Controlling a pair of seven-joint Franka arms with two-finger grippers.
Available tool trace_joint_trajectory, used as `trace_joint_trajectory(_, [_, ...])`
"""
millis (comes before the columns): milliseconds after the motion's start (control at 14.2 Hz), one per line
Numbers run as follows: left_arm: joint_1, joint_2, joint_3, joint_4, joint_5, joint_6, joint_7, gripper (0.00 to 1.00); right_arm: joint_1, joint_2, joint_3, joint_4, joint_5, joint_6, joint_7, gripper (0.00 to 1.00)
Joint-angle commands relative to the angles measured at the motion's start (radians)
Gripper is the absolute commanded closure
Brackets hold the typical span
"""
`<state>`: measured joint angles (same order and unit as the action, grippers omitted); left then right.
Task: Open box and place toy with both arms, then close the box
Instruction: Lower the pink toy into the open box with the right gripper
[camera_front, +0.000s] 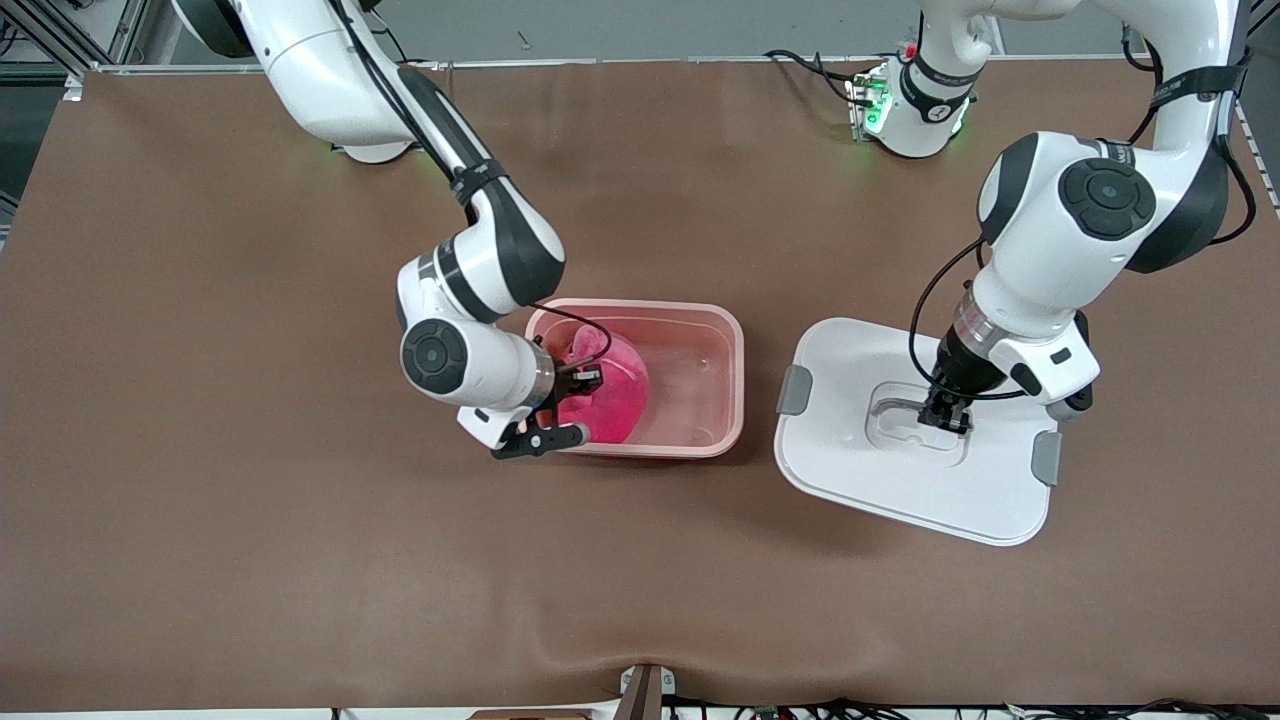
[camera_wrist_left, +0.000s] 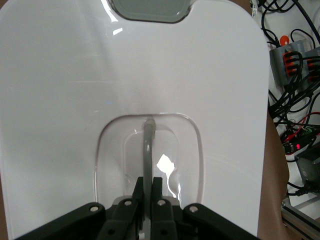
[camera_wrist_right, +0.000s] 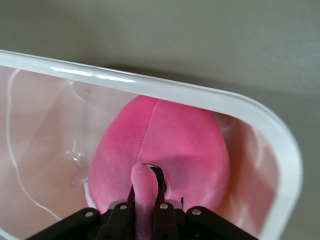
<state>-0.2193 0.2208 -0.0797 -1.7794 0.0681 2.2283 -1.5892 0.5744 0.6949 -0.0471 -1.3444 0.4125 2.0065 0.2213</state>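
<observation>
A: Item one, the box (camera_front: 690, 375). How is it entered?

B: Translucent pink tub, lid off, set on the table (camera_front: 250, 400) near the middle, long axis running between the two arms' ends. The toy (camera_front: 605, 395) is logged inside it, at the end toward the right arm, filling that corner in the right wrist view.

A: Right gripper (camera_front: 570, 405)?

B: Recorded at the box's rim, over that same end. Its jaws are pressed together on a soft pink flap of the toy, probably an ear, so the plush is pinched, not released. Whether it rests on the box floor cannot be told.

A: Item two, the lid (camera_front: 900, 460)?

B: White, flat, grey clips at its sides, held up above the table beside the box toward the left arm's end, apart from the tub, slightly skewed to it.

A: Left gripper (camera_front: 945, 412)?

B: Listed down in the lid's recessed handle (camera_wrist_left: 148, 150), jaws closed on the thin clear bar, which runs straight away from the fingers in the left wrist view.

A: Governing relation?

B: The box lies from the lid toward the right arm's end. It is judged that the right jaws must be parted and withdrawn before the lid is carried across and squared to the tub.
</observation>
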Motion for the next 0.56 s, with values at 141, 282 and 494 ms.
trace_joint_trajectory(141, [0.014,-0.037,-0.009,-0.031,-0.017,0.014,0.029,1.0,0.099,0.046,-0.01,0.016,0.025,0.145,0.137,1.0])
trace_joint_trajectory(282, [0.014,-0.037,-0.009,-0.032,-0.017,0.014,0.029,1.0,0.131,0.078,-0.01,0.016,0.025,0.201,0.213,1.0])
trace_joint_trajectory(494, [0.014,-0.037,-0.009,-0.032,-0.017,0.014,0.029,1.0,0.156,0.1,-0.01,0.016,0.028,0.271,0.23,1.0])
